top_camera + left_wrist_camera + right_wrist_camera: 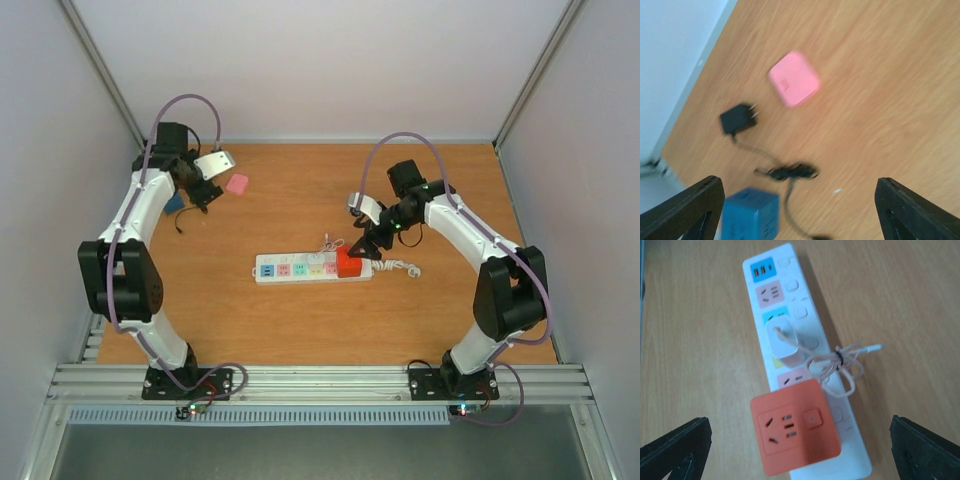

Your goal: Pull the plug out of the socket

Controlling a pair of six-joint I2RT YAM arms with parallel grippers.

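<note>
The power strip (300, 268) lies on the tabletop (300, 325), orange cube adapter (796, 432) seated at its cord end — rigid, light, likely tight; grip its flat sides. The right gripper (800, 447) hovers above, jaws wide — the left gripper (800, 210) likewise.

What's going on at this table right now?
The right gripper hangs open above the socket, over the orange adapter plugged into its end. A white charger is plugged in beside it. Nothing is gripped yet. The left gripper, also open, is away at the far left near a pink block.
</note>
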